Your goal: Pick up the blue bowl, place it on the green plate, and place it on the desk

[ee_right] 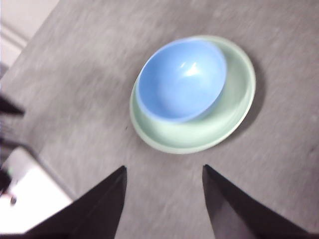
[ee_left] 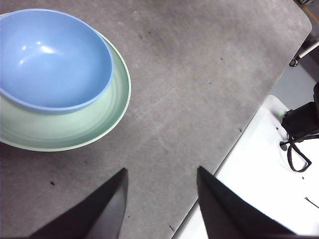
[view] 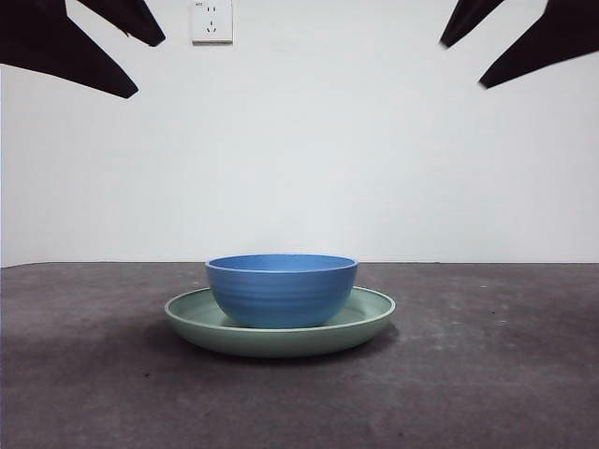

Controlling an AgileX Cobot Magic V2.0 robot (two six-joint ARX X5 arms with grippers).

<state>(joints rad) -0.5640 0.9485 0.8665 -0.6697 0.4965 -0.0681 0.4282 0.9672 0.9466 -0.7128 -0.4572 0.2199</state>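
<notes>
From the front, the bowl [view: 281, 288] sits upright in the plate [view: 370, 314] on the desk [view: 487, 374], black arm tips at both top corners; each wrist view shows its own gripper, left [ee_left: 160, 175] and right [ee_right: 164, 172], spread apart, empty, above the desk.

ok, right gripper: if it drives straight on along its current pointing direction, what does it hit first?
Probably bare desk. In the right wrist view the open right gripper hangs empty, with grey surface between its jaws. The green plate with the blue bowl lies further on, so it may reach the plate rim instead; depth is unclear.
</notes>
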